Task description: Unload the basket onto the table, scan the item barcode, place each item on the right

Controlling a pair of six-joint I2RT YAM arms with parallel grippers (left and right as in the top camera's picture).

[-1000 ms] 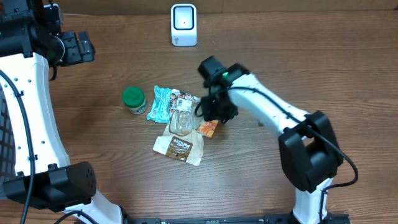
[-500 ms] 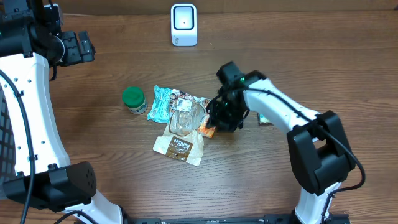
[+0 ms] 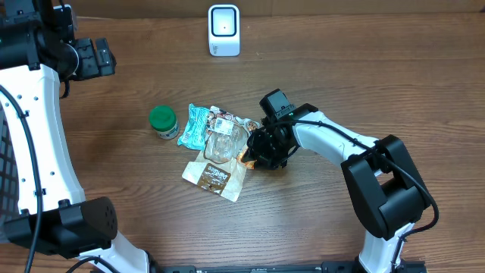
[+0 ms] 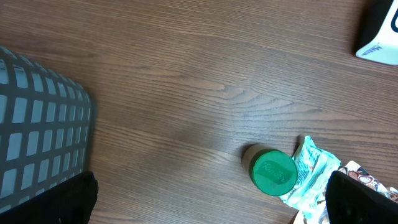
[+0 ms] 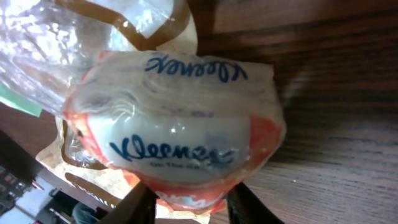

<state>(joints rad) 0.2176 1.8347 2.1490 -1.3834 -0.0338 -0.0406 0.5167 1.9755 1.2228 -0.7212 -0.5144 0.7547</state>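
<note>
A Kleenex tissue pack (image 5: 180,124), white with orange ends, fills the right wrist view. My right gripper (image 5: 186,202) is closing on its near orange end, one dark finger (image 5: 134,205) on each side. From overhead, the right gripper (image 3: 256,154) is low at the right edge of a pile of items, with a sliver of the orange pack (image 3: 244,158) showing. The white barcode scanner (image 3: 223,30) stands at the table's back. My left gripper (image 3: 97,58) hangs high at the far left, open and empty (image 4: 211,205).
The pile holds a teal packet (image 3: 197,125), a clear plastic container (image 3: 221,142) and a brown pouch (image 3: 214,177). A green-lidded jar (image 3: 162,120) stands to its left. A grey wire basket (image 4: 37,124) sits at the left of the left wrist view.
My right gripper swung right, then came back down-left onto the orange tissue pack and narrowed on it. The pack and brown pouch shifted slightly left. The left arm stayed still.
</note>
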